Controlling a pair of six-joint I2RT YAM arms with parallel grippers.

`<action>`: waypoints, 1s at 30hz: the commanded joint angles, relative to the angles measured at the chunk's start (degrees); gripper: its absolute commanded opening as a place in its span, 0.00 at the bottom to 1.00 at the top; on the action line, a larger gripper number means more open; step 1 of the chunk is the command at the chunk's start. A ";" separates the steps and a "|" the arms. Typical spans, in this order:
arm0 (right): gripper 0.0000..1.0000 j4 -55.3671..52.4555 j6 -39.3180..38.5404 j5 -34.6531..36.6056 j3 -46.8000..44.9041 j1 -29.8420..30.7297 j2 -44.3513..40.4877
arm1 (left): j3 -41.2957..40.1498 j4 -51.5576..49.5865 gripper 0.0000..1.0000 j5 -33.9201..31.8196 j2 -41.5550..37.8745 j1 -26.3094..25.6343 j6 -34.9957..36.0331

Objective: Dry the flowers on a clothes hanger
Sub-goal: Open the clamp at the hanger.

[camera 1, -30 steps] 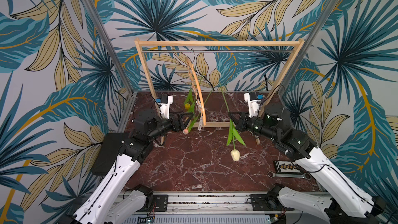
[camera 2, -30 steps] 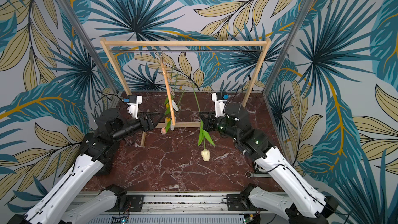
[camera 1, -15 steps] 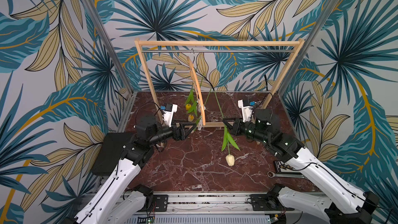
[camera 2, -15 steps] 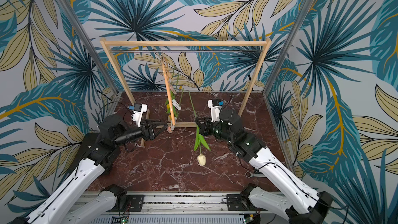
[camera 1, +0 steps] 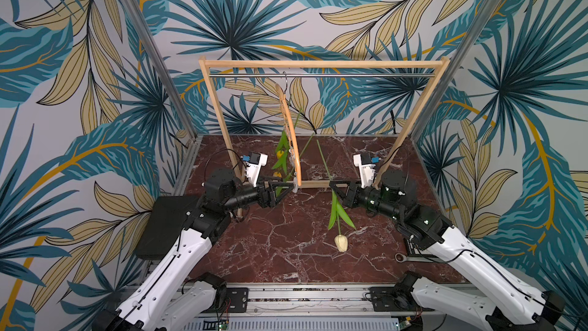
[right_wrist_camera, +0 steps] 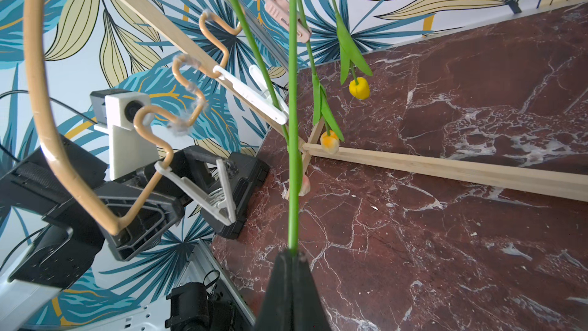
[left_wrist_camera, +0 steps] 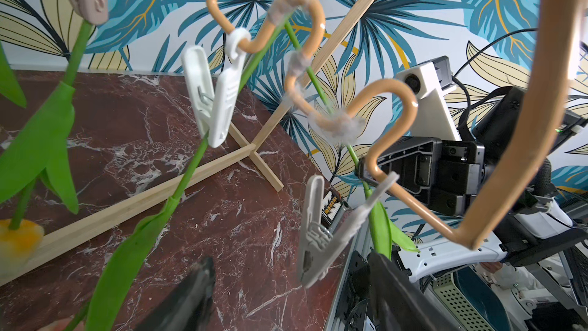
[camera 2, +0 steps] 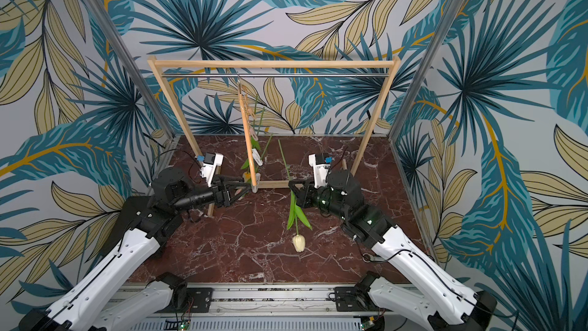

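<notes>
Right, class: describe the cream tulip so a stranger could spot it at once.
Find the wooden rack at the back; a clothes hanger hangs on it. Right of the hanger, the right claw grips the cream tulip by its stem. It hangs head down, unclipped; the other flowers are clipped to the hanger.

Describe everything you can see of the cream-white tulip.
The cream-white tulip has a long thin green stem, two green leaves and a closed cream head. It hangs head down, its cut end pointing up beside the clothes hanger. The right gripper, shut, pinches its stem above the leaves. The head sits low over the marble tabletop; contact cannot be told.
</notes>
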 commanded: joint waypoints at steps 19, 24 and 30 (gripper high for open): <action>0.00 1.72 -2.60 -1.43 1.57 1.30 1.95 | 2.62 3.08 0.67 1.91 3.73 -1.35 1.52; 0.00 1.32 -2.54 -1.63 1.57 1.38 1.81 | 4.56 3.05 0.69 2.98 5.39 -1.40 2.39; 0.00 1.21 -2.58 -2.41 1.65 1.67 1.78 | 6.90 2.54 0.71 4.16 6.54 -1.35 3.16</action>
